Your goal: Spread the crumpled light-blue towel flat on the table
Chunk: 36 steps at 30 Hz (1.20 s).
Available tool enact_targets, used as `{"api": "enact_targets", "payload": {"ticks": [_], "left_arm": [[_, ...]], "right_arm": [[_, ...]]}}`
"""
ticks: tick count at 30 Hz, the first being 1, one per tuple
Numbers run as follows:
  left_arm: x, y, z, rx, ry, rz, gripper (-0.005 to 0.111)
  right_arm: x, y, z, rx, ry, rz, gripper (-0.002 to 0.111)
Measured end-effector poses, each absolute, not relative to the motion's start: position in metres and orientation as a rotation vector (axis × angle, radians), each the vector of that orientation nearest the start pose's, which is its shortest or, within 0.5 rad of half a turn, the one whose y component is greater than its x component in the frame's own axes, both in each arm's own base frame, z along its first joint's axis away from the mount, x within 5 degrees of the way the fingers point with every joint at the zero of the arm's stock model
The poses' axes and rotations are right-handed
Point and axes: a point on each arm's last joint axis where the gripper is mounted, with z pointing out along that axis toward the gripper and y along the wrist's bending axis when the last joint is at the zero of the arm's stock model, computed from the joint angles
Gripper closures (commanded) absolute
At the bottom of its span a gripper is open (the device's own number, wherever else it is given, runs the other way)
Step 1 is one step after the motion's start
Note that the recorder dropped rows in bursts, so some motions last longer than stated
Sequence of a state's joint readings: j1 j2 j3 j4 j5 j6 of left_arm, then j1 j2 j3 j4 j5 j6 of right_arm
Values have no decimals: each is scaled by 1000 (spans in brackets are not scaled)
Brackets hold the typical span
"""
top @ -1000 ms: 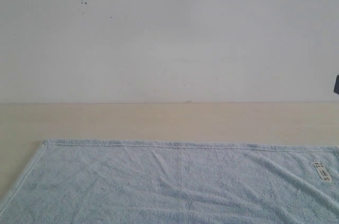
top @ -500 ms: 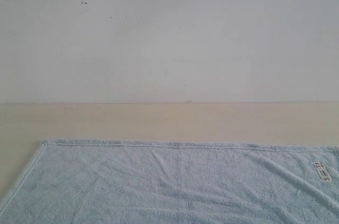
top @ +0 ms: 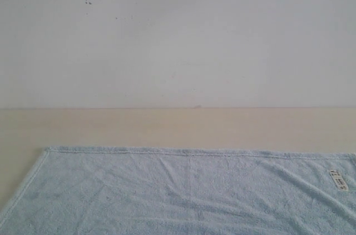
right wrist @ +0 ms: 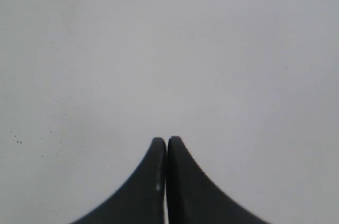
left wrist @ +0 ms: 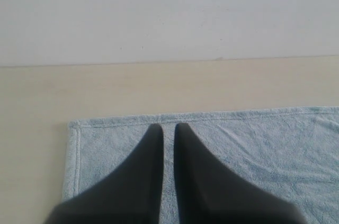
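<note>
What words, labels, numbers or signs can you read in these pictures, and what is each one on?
White tag on the towel, near its right edge in the exterior view: dark print, too small and blurred to read.
Wall: no text, only a few small dark specks.
Table: no text.
No other writing shows in any view.

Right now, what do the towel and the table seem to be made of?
The towel: looks like terry cloth, pale blue; fuzzy nap, stitched hem. The table: smooth matte beige, perhaps laminate or wood; the look leaves it open.
</note>
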<state>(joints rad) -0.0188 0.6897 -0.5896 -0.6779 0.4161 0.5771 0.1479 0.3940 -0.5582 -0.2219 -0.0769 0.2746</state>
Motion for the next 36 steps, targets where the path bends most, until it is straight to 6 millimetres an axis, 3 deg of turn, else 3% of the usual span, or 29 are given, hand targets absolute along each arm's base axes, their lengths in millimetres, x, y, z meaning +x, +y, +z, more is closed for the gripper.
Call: {"api": "enact_targets", "payload": {"ticks": [4, 7, 11, 16, 36], "left_arm": [[140, -26, 321, 136, 1910, -297, 98], [140, -26, 321, 136, 1910, -297, 98], [140, -26, 321, 136, 1910, -297, 98], [140, -26, 321, 136, 1910, -297, 98], [140, -26, 321, 136, 1910, -297, 98]], "right_arm": [[79, 13, 355, -8, 1298, 262, 108], [68, 10, 333, 38, 1305, 309, 108], [48, 7, 314, 6, 1243, 267, 108], [39, 6, 293, -29, 1226, 215, 108], [55, 8, 219, -107, 1451, 120, 108]]}}
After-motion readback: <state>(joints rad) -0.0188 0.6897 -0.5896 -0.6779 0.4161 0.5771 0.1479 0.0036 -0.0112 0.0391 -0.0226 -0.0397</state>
